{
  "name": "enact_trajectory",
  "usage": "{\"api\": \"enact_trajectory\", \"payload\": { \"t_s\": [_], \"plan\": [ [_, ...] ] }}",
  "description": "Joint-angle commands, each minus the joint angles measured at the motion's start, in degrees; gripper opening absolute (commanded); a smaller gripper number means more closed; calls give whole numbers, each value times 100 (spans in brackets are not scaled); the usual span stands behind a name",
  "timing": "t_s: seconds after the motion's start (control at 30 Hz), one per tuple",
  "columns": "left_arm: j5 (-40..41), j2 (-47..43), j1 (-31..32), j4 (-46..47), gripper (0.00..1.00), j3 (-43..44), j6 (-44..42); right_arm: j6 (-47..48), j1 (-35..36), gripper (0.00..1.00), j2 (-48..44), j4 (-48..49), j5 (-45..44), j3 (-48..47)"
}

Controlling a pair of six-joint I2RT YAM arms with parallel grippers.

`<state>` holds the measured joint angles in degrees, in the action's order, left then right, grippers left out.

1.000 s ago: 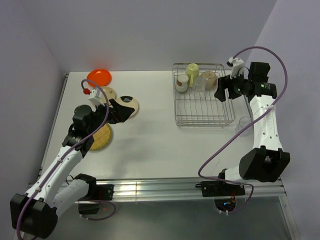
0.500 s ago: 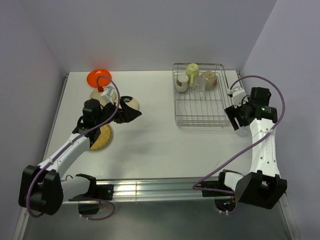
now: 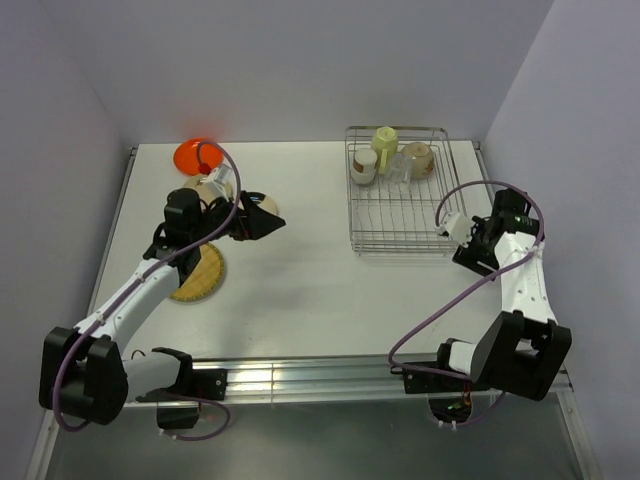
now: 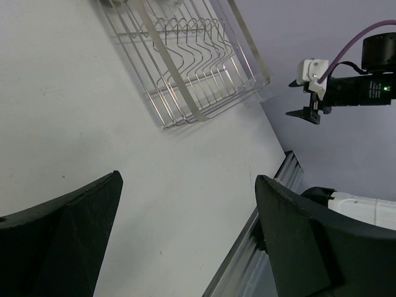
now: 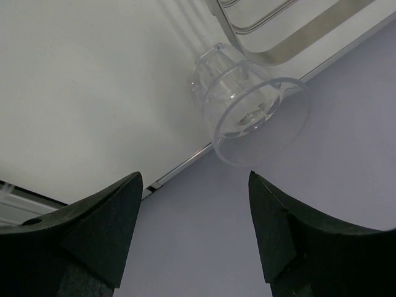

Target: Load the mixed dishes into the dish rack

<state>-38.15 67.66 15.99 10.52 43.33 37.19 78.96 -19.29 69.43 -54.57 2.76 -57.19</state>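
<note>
Yellow-brown woven plate [image 3: 200,278]: nearest my bases, flat on the table [image 3: 300,290], its left edge under my left forearm; not yet racked.
clear glass [image 5: 253,108]: on the table just off the rack's near right corner, close to the table edge (upright or tipped, I can't tell from this angle); not yet racked.
right claw [image 5: 193,179]: jaws apart with nothing between them, pointed at the glass and short of touching it.
left claw [image 4: 187,185]: jaws wide, holding nothing, high over the cream plate.
cream plate [image 3: 266,204]: on the table left of centre, half hidden under that claw; I see no grip on it.
rack [image 3: 408,247]: on the right half of the table; its near and middle bars are bare.
tan plate [image 3: 205,190]: just behind my left wrist, mostly hidden by arm and cable.
mug [image 3: 385,140]: inside the rack at its far end.
bowl [image 3: 418,158]: inside too, right of the mug (there are a couple of small pieces beside them that I can't name).
orange plate [image 3: 192,155]: far left of the table, farthest from the rack.
done: mug and bowl are loaded.
left to do: all four plates and the glass, so I judge I'm less than halfway.
likely step in hand: the right claw is lining up on the glass while the left one waits.
</note>
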Motion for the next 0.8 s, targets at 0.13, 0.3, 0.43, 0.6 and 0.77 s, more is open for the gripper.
{"api": "enact_trajectory", "payload": {
  "t_s": [0.13,0.3,0.43,0.6,0.77],
  "plan": [
    [123,-332,-17,-296,95,237,139,963,-110,75,255,359,-215,14],
    [343,-402,-17,-568,95,343,201,1183,-251,73,501,543,-83,182],
    [431,-560,-17,-482,95,211,376,1113,-330,70,905,649,-57,85],
    [475,-657,-17,-499,95,62,465,1051,-400,67,1274,868,31,-20],
    [528,-754,-17,-604,95,0,412,1078,-427,60,1477,1141,83,138]
  ]
}}
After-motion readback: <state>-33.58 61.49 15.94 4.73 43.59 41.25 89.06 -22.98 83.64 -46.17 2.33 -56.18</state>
